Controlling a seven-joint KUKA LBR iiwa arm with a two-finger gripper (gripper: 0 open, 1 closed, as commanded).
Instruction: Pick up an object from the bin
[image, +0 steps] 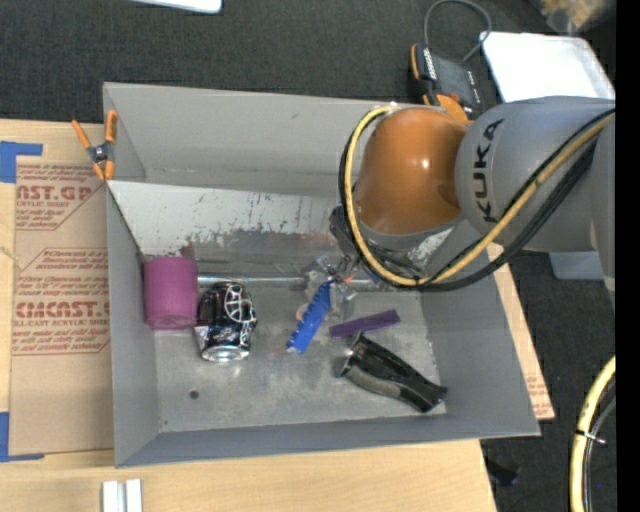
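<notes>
Tool (335, 278) over ridged blue plastic strip (308, 322); its opening cannot be told

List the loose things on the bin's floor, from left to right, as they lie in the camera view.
Magenta block → crushed dark can → blue plastic piece → black clip-like tool. The purple strip overlaps the tool's span, so I leave it out of the order.

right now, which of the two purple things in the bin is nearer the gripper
The flat dark purple strip beside the black stapler-like tool, just below the gripper; the magenta cylinder lies against the left wall.
</notes>
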